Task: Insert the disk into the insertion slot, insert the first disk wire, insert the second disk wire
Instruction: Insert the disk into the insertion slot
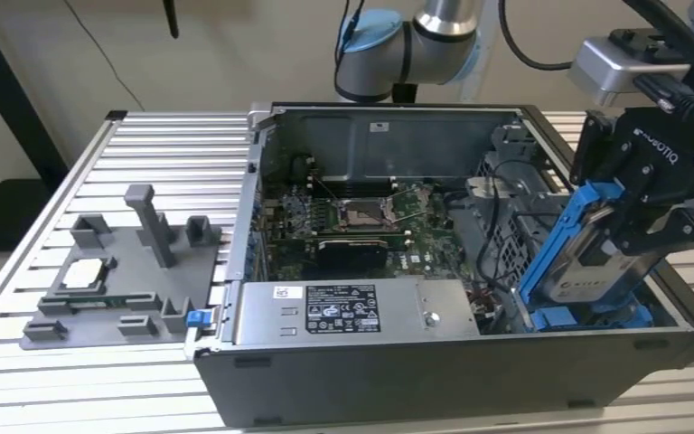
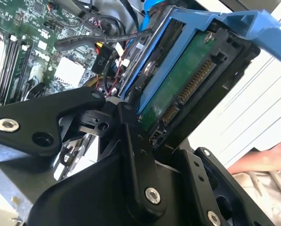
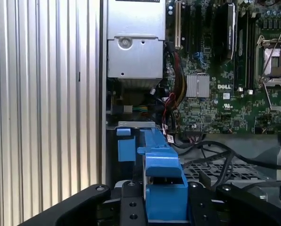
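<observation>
Exterior view: ribbed aluminium table [image 1: 142,145] under open computer case [image 1: 383,384]; beige wall [image 1: 239,54] behind; gripper [image 1: 631,244] clenched on the disk [image 1: 588,276], tilted, lower end at the insertion slot [image 1: 588,318].

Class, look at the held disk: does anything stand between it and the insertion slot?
Nothing visible does. The disk in the gripper leans with its lower end at the insertion slot; loose cables lie beside it.

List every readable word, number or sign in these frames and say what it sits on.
White sticker on the silver metal box: too small to read.
Label on the disk: too small to read.
Lettering on the hand: maker's mark only.
White print on the motherboard: maker's mark only.
</observation>
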`<state>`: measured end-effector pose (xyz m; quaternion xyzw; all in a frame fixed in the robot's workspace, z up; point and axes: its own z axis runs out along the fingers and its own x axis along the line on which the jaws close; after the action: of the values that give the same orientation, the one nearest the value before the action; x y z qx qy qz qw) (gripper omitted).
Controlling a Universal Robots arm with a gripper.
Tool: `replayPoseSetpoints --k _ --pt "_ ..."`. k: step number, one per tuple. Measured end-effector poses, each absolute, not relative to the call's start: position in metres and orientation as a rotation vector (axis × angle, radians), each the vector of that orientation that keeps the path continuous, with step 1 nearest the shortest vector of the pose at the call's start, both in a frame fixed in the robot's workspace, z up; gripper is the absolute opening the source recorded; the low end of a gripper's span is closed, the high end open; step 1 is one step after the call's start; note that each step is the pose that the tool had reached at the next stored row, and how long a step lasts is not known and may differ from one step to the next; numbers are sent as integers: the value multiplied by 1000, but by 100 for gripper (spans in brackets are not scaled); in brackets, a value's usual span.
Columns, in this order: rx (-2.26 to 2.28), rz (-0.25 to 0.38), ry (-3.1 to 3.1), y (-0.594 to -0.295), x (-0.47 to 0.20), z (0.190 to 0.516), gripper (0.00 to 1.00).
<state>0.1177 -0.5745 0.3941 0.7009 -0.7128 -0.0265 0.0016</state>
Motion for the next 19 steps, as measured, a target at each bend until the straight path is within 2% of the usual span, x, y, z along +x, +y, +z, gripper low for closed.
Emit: replayPoseSetpoints --k 9,10,19 --pt "2200 -83 -2237 -575 118 385 0" --pt "2200 -83 -2237 -575 118 385 100" --pt "2206 -97 -2243 -575 118 398 100"
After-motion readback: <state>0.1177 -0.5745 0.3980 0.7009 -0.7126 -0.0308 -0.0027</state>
